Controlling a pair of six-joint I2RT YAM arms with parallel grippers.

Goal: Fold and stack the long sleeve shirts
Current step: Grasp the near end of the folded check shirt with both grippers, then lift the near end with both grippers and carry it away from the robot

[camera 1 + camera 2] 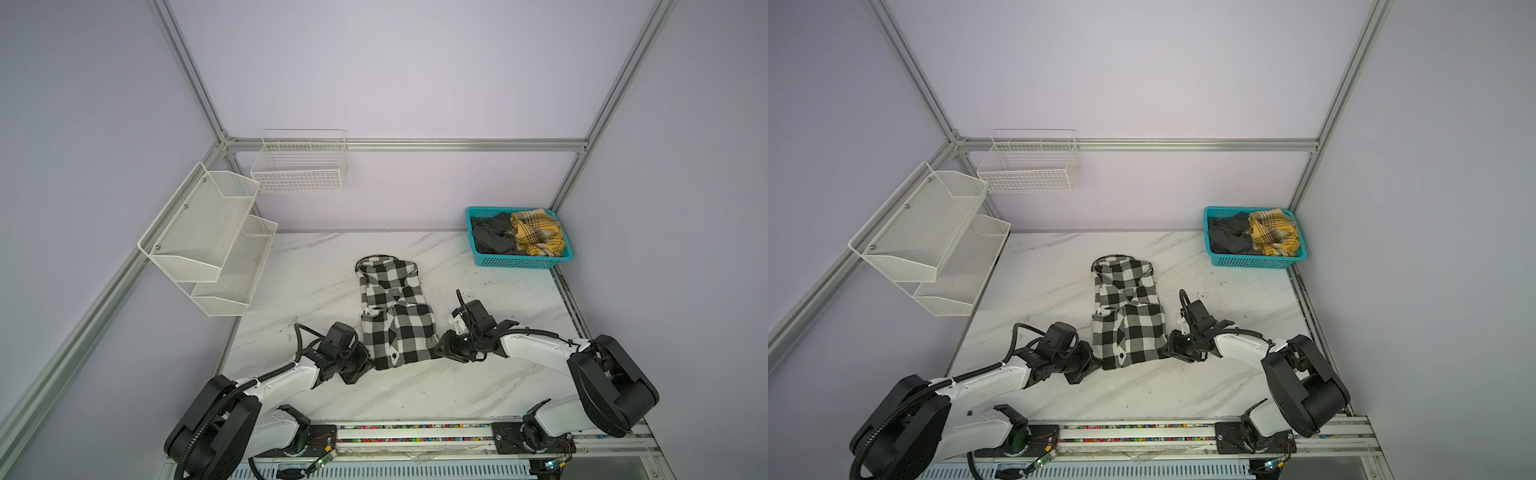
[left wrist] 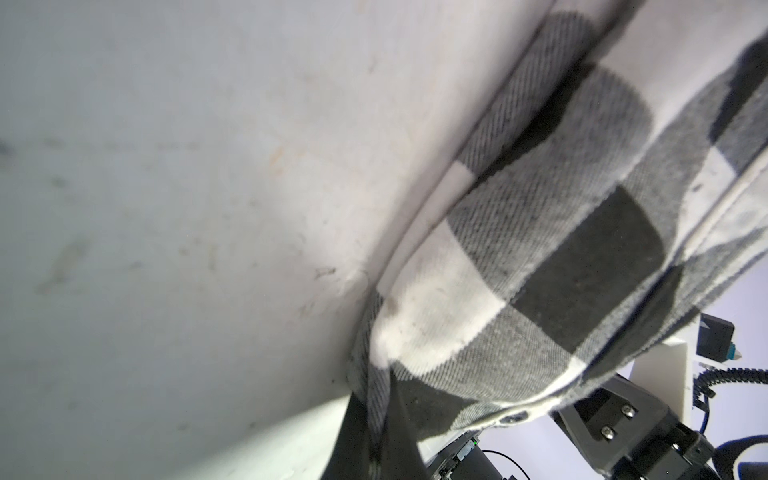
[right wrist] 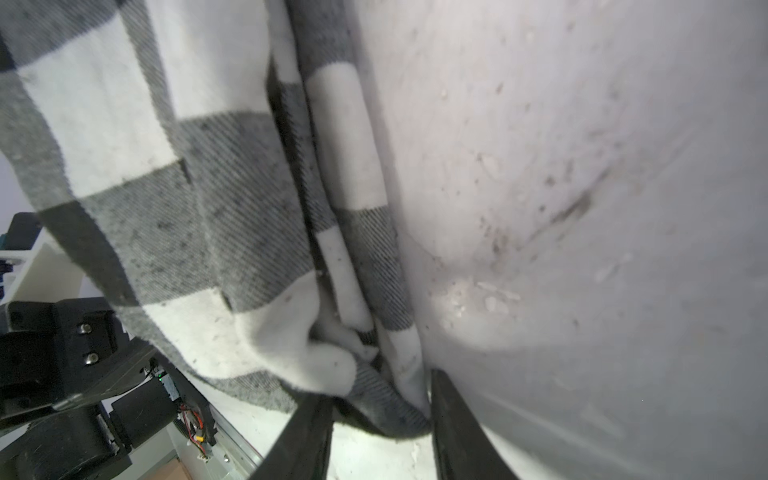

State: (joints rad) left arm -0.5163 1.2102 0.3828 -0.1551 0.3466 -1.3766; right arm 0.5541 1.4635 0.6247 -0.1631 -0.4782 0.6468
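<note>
Lower centre: left pincer [image 1: 371,365] pinches shirt [image 1: 392,328] hem, right pincer [image 1: 437,348] spread astride it; we'd clamp next, fold up.

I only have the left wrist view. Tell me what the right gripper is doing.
Observer: The right gripper has its jaws apart, with a corner of the shirt hem between them.
Operator: Describe how the shirt lies.
Observer: In both top views it lies as a narrow strip on the table, with its collar at the far end.
Operator: List what else is out there.
Observer: A teal basket in the far right corner holds a dark garment and a yellow plaid cloth.
</note>
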